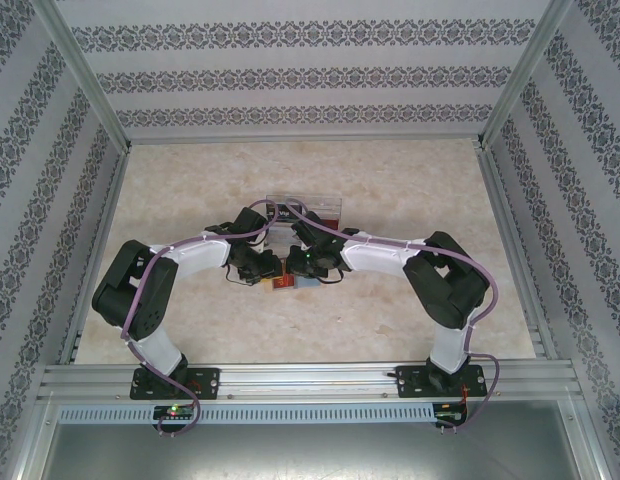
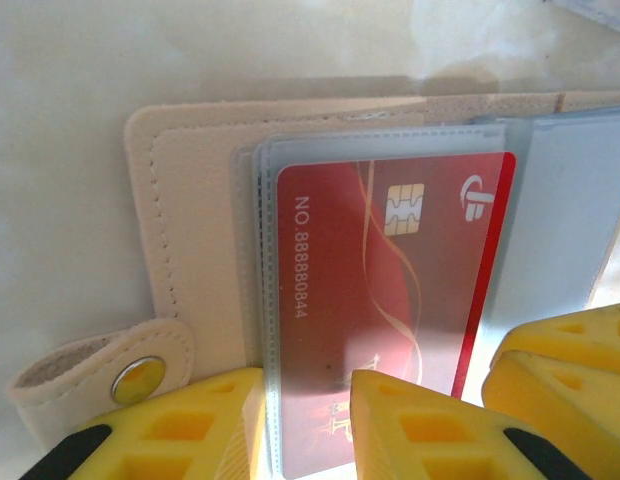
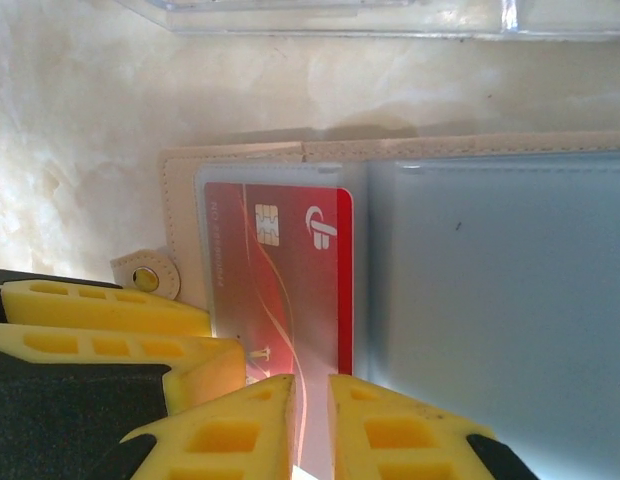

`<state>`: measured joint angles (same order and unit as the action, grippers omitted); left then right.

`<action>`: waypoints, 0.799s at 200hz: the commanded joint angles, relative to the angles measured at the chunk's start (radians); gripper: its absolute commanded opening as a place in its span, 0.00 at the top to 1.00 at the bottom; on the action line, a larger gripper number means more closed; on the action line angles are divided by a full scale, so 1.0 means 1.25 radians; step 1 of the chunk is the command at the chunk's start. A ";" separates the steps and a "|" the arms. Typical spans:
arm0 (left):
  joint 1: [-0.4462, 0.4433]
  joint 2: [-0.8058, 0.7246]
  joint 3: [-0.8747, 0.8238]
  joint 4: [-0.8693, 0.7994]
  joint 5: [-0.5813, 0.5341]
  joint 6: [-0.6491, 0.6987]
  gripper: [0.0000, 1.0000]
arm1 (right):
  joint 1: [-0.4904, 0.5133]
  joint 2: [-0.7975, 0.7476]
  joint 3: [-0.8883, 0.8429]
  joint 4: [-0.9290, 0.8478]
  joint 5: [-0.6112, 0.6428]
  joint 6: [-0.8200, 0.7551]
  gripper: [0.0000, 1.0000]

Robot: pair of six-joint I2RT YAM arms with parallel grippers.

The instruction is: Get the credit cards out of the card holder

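**A:** Left wrist first. Where is the holder (image 2: 190, 200)?

**B:** It lies open and flat on the table (image 2: 60, 150). It has a cream cover with clear sleeves (image 2: 380, 150). The red card (image 2: 390, 290) sits under the top sleeve's film, with its chip toward the holder's far edge.

**A:** And the left gripper (image 2: 306, 390)?

**B:** It is over the holder's middle, close to the snap tab (image 2: 80, 370) on the holder's outer side. Its jaws are spread. One finger is over the cover and the other over the card's lower middle. The sleeve's side edge and a strip of card show in the gap. I see nothing pinched.

**A:** The right gripper (image 3: 312, 392)?

**B:** It is also over the holder's middle, just beside the left one on the side of the holder's fold. Its jaws are nearly pressed together, leaving a thin slit, and the card's lower end shows in that slit. I cannot tell whether they actually pinch it.

**A:** Anything else around the holder?

**B:** A clear box (image 3: 340, 15) stands beyond its far edge, apart from it. The sleeves on the holder's other half look grey-blue, and I cannot tell whether a card is inside.
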<state>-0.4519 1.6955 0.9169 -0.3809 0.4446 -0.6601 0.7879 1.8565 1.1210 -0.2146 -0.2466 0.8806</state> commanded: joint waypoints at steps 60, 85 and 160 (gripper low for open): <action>-0.012 0.025 0.004 -0.019 0.000 0.009 0.69 | -0.010 0.008 -0.036 0.013 -0.002 0.017 0.82; -0.013 0.025 0.004 -0.019 0.000 0.009 0.69 | -0.010 0.014 -0.036 0.024 -0.016 0.018 0.82; -0.014 0.025 0.005 -0.020 0.001 0.010 0.69 | -0.012 0.021 -0.047 0.055 -0.042 0.032 0.91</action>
<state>-0.4519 1.6955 0.9173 -0.3809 0.4446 -0.6601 0.7807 1.8721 1.0775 -0.1661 -0.2802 0.9024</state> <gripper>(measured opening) 0.308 0.128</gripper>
